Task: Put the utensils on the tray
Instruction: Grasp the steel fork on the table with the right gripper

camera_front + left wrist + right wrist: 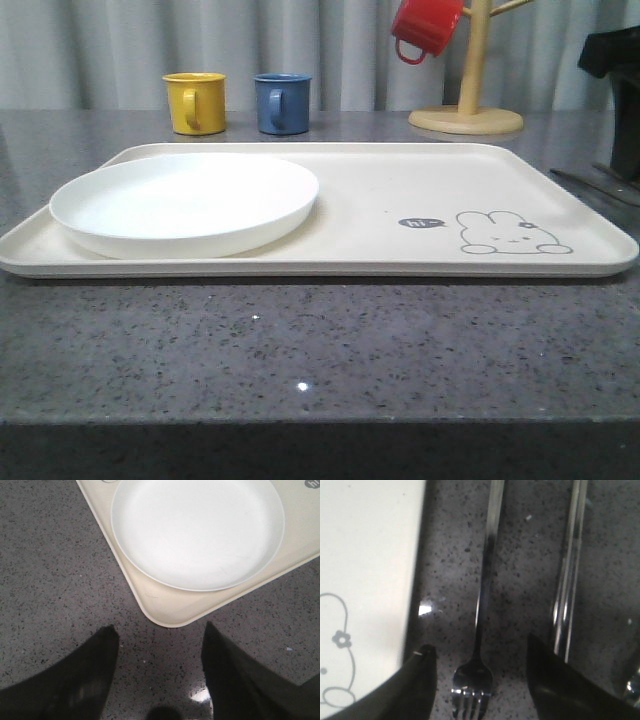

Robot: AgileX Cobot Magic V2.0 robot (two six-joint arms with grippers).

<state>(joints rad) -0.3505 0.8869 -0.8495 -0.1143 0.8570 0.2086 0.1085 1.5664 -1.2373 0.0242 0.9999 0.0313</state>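
Fork (479,630) lies just beside the tray (370,555); my right hand (481,680), released, straddles it, ready to descend and clench.

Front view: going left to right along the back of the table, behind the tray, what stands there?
Yellow enamel-style mug → blue mug → red mug hanging on the light wooden mug tree with a round base.

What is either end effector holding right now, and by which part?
Nothing. The left end effector is open over bare counter near the tray corner. The right end effector is open, straddling the fork, not gripping it.
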